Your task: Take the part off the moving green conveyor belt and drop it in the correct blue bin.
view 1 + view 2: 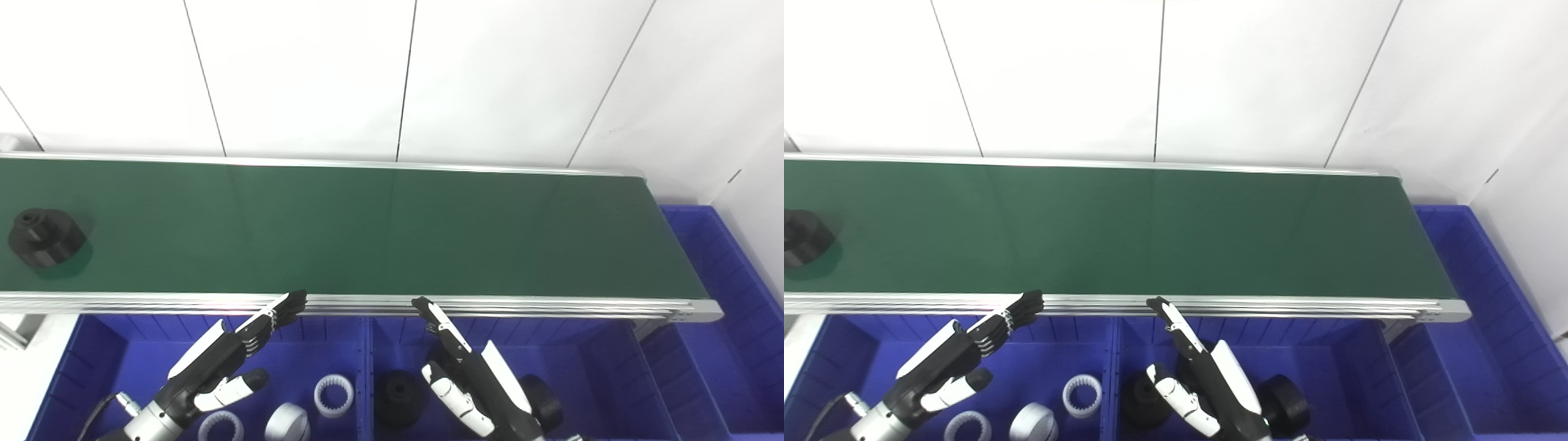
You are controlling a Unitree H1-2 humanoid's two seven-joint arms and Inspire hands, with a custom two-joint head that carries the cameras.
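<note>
The black part (46, 237) sits on the green conveyor belt (367, 233) at its far left end, a stepped round piece with a bore in its top, closer to the belt's near rail than to its far rail. The rest of the belt surface is bare up to its right end, where a blue end bin (729, 306) stands against it.

Below the belt's near rail lie two more blue bins side by side. The left bin (92, 355) holds two white toothed rings (334, 395) and a silver-grey round part (288, 422). The right bin (612, 380) holds a black round part (399, 395) like the one on the belt, and a second black part (542, 401) partly hidden behind the right hand.

Both hands hover over these bins, just short of the belt's near rail. The left hand (220, 361) is over the left bin, its fingers (285, 306) stretched out straight and pointing up towards the rail, thumb spread to the side; it is released and holds nothing. The right hand (468, 380) is over the right bin, its fingers (432, 312) likewise extended towards the rail with the thumb apart, released and empty. The fingertips of both hands reach the edge of the rail in the picture, well apart from the black part at the belt's left end.
</note>
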